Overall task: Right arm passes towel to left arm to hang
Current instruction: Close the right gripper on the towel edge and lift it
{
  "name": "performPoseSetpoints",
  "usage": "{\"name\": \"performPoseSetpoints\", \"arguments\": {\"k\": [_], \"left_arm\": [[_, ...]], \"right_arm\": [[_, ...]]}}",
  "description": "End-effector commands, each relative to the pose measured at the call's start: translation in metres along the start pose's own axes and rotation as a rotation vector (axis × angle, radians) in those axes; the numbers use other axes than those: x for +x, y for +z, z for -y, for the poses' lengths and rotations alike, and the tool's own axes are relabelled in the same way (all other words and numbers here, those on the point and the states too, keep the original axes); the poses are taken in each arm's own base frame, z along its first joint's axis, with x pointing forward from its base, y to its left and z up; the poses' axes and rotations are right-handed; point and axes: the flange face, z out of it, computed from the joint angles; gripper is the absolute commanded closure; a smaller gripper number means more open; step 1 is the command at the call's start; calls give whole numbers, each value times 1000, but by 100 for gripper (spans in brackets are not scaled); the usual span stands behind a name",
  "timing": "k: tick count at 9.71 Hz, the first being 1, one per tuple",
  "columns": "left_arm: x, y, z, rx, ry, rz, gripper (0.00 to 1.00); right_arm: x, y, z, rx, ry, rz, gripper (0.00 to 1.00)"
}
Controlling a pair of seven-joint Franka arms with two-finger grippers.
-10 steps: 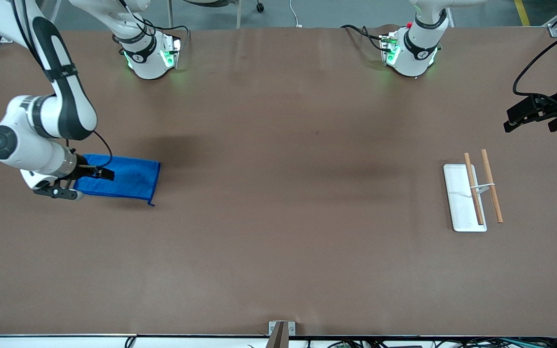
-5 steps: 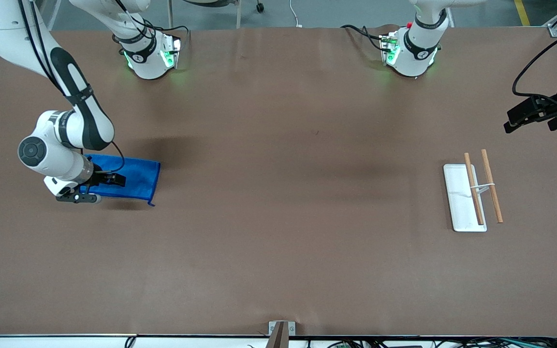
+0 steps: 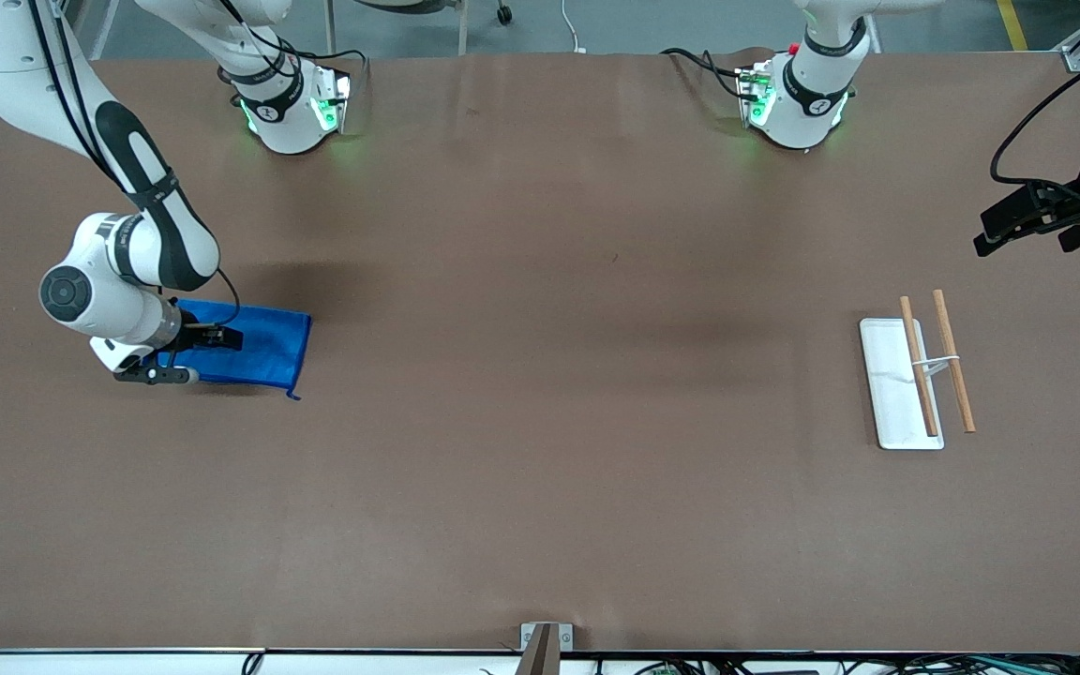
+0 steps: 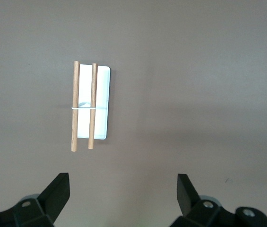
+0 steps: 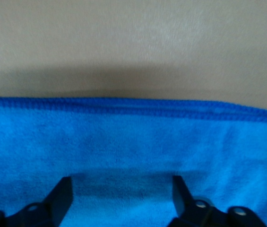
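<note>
Towel (image 3: 254, 349) lies flat on the surface (image 3: 540, 422), toward the right arm's end. Right arm (image 3: 137, 239) reaches down over it; right claw (image 3: 186, 354) sits low over the towel's end, fingers (image 5: 60, 196) spread wide w/ blue cloth between them, nothing gripped. Small loop at the towel corner nearer the front cam.

Left arm (image 3: 817, 70) waits; left claw (image 3: 1032, 225) hangs high over the surface at the left arm's end, fingers (image 4: 57, 191) wide open, empty. Below it, a white tray (image 3: 896, 384) w/ two wooden rods (image 3: 936, 361) on a wire stand; one rod over the tray, the other just beside it. Tray & towel well apart.
</note>
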Motion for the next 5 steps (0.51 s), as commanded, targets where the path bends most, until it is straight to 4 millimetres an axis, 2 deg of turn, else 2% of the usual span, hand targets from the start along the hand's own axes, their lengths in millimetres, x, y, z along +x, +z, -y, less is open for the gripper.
{"name": "performPoseSetpoints", "arguments": {"k": [1,2,4,5], "left_arm": [[1,12,1,-10,-10,23,0],[1,12,1,-10,-10,23,0],[1,11,2,-12,-13,22,0],[1,12,2,-12,-11,23,0]], "right_arm": [[-7,1,-3,4,11,-4,84],[-6,0,-3,9,35,-6,100],[-6,-5,1,9,84,1,100],[-1,-16,6,8,79,16,100]]}}
